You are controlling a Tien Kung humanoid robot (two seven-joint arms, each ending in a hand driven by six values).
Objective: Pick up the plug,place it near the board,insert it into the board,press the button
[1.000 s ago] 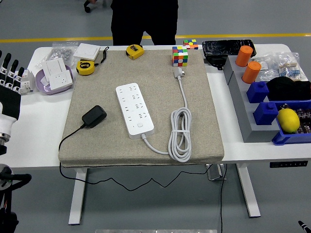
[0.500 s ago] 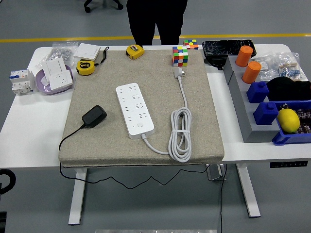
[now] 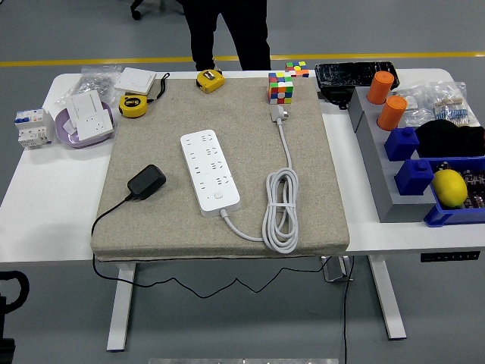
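Observation:
A black plug adapter (image 3: pixel 147 182) lies on the left part of the grey mat (image 3: pixel 318 152), its black cable trailing off the mat's front left edge. A white power strip (image 3: pixel 209 170) lies at the mat's middle, its round button (image 3: pixel 218 196) near its front end. Its white cord is coiled (image 3: pixel 280 209) to the right and ends in a grey plug (image 3: pixel 279 114) at the back. Neither robot hand is over the table.
A person in black (image 3: pixel 227 34) stands behind the table. Two yellow tape measures (image 3: pixel 210 80), white sockets (image 3: pixel 87 117) and a breaker (image 3: pixel 32 126) lie at back left, Rubik's cubes at back centre. Grey stand with orange cylinders (image 3: pixel 381 86), blue bins and a lemon (image 3: pixel 449 187) stand right.
The left hand, raised at the left edge one second ago, has dropped out of view. The person at the back has shifted to the right and then slightly left.

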